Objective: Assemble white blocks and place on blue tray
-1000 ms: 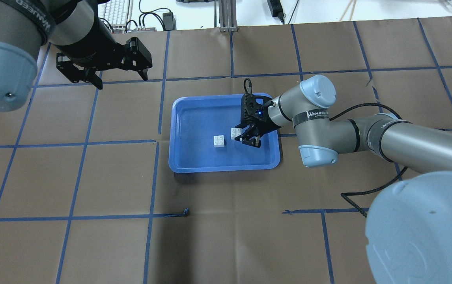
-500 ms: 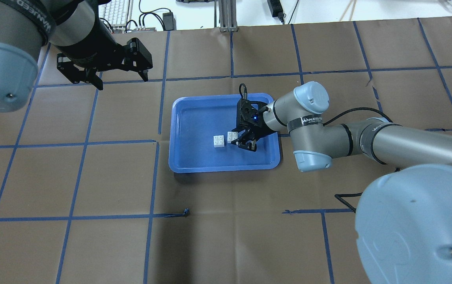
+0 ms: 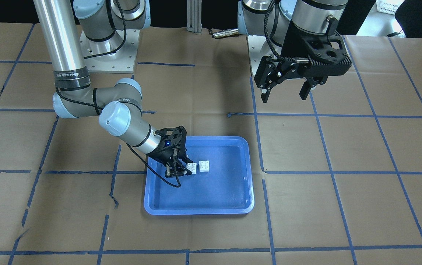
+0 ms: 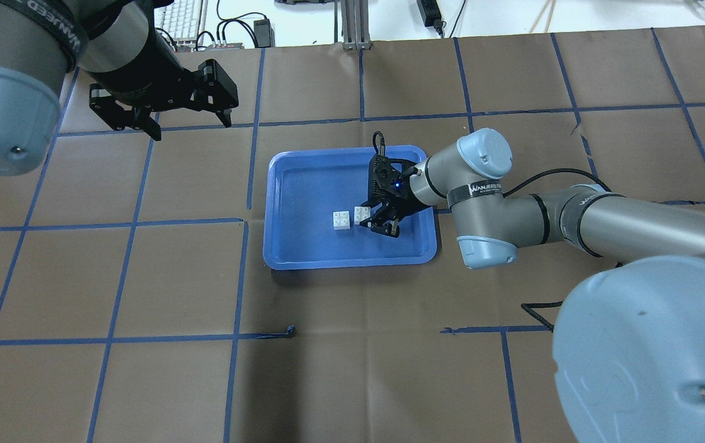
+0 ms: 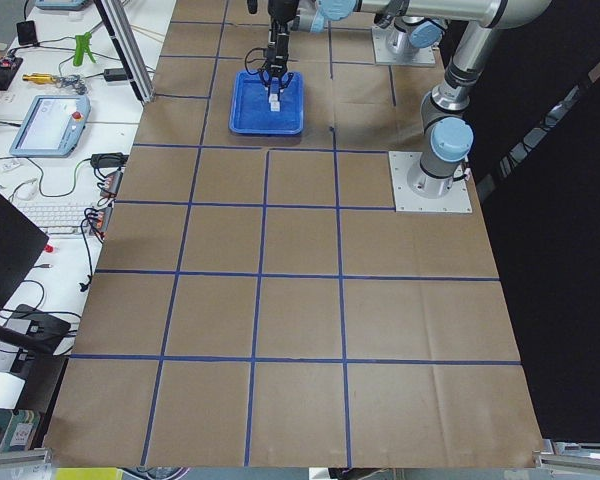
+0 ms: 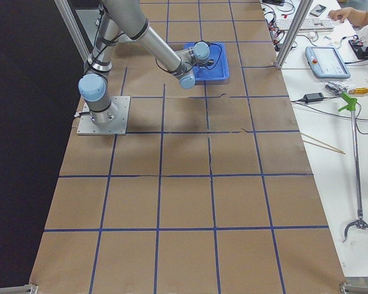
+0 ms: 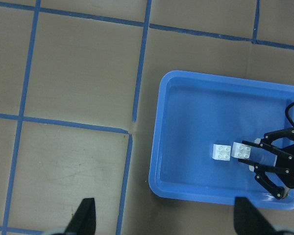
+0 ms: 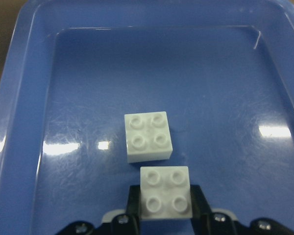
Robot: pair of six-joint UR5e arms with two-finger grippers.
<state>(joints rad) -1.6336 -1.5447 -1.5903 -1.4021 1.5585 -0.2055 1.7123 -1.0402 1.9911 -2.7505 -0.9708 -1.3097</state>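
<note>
From my station I see the right gripper point(image 8: 165, 203) reaching low into the blue tray point(image 8: 19, 122). It is clamped on one of the white blocks point(image 8: 165, 192), with a finger pressed against each side of it. That held block is studs up and level, over the tray floor on the half nearer the right arm. I cannot tell whether its underside touches the floor.

The second white block point(image 8: 148, 136) sits loose on the tray floor, close to the tray's middle and also studs up. It lies just beside the held one, directly ahead of the gripper. My right wrist view shows a thin strip of blue between the two blocks, so they are not joined.

The left gripper point(image 3: 284, 96) hangs above the brown worktop point(image 3: 343, 147), well apart from the tray. It is off the tray's corner on the left arm's side, its fingers spread wide with nothing between them.
</note>
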